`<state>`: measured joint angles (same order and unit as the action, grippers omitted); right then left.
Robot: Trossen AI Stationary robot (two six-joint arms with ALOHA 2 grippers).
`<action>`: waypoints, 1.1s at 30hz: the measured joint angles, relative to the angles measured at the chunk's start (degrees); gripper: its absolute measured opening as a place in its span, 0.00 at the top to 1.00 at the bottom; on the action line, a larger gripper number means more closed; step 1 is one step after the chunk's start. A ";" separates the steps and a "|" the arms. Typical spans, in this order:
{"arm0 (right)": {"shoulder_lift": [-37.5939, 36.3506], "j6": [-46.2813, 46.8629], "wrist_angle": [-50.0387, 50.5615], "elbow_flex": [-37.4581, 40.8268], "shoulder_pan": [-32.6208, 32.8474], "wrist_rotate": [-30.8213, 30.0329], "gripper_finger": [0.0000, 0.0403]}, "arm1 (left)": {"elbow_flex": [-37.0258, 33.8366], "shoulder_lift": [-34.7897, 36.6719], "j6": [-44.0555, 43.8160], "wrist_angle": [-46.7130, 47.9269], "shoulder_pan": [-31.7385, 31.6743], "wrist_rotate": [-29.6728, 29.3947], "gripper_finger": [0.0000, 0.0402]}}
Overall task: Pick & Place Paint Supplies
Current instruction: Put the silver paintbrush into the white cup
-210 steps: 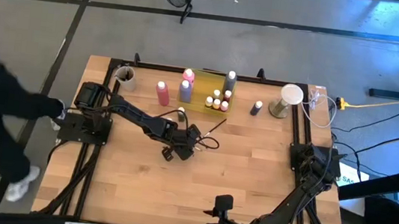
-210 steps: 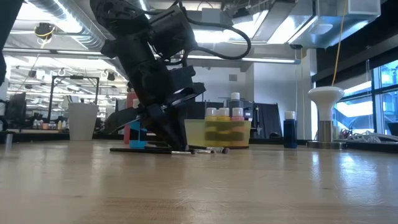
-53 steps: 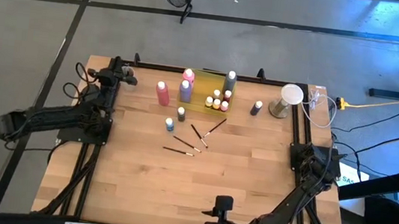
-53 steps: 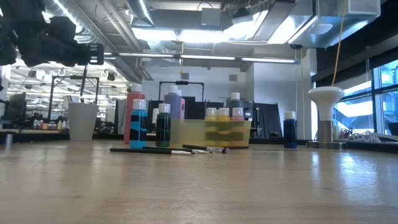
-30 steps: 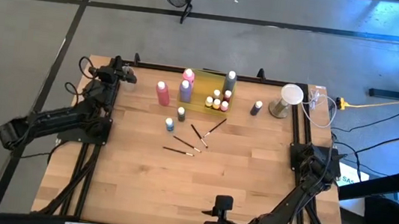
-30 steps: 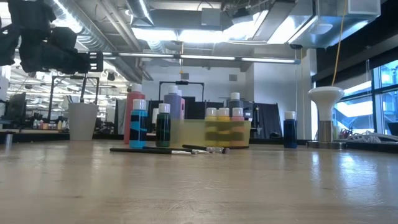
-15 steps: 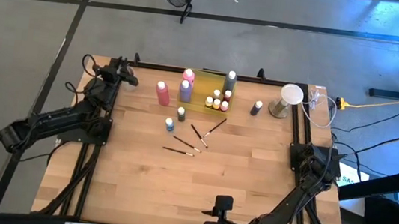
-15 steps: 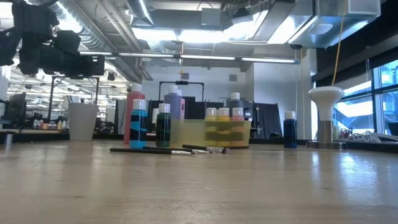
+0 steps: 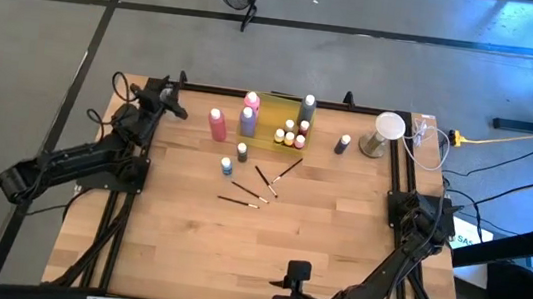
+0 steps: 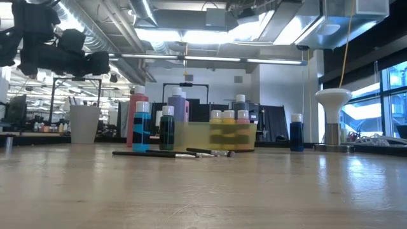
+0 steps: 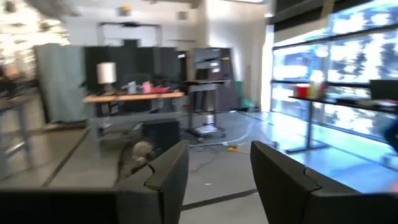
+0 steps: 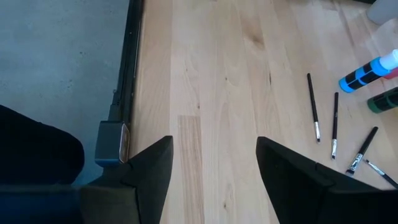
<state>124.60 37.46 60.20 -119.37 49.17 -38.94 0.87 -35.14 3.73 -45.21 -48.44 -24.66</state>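
Tall pink point(image 9: 216, 124), purple point(image 9: 248, 120) and grey point(image 9: 308, 109) squeeze bottles stand at the table's far side, by a yellow tray point(image 9: 270, 134) that holds small white-capped bottles point(image 9: 291, 133). A blue bottle point(image 9: 226, 166) and a dark one point(image 9: 242, 152) stand in front of them, and another dark bottle point(image 9: 343, 144) stands to the right. Several thin brushes point(image 9: 254, 190) lie flat mid-table. My left gripper point(image 11: 219, 174) is open and empty above the far left corner point(image 9: 172, 109). My right gripper point(image 12: 213, 168) hangs open over the near edge point(image 9: 299, 272).
A pale cup point(image 10: 84, 124) stands at the far left corner, below my left gripper. A white round-topped stand point(image 9: 386, 131) is at the far right. Bare wood lies between the brushes and the near edge. Cables hang off the table's right side.
My left gripper has swung from mid-table to above the far left corner. In the low view its fingertips stand farther apart than a second ago. The bottles and brushes have kept their places.
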 joint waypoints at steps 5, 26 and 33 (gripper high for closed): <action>0.00 -0.42 0.05 0.02 -0.27 0.00 0.42 | 1.52 0.00 4.60 0.02 2.84 3.80 0.56; 0.00 3.94 -0.06 0.02 -0.55 0.22 0.42 | 16.04 2.32 6.09 30.35 28.39 39.75 0.56; 0.00 6.89 0.92 0.02 -0.52 0.58 0.42 | 16.04 2.34 6.06 29.97 31.44 39.38 0.56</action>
<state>124.60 44.35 61.13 -119.35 48.65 -38.36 16.91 -32.80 9.80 -15.24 -16.99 14.72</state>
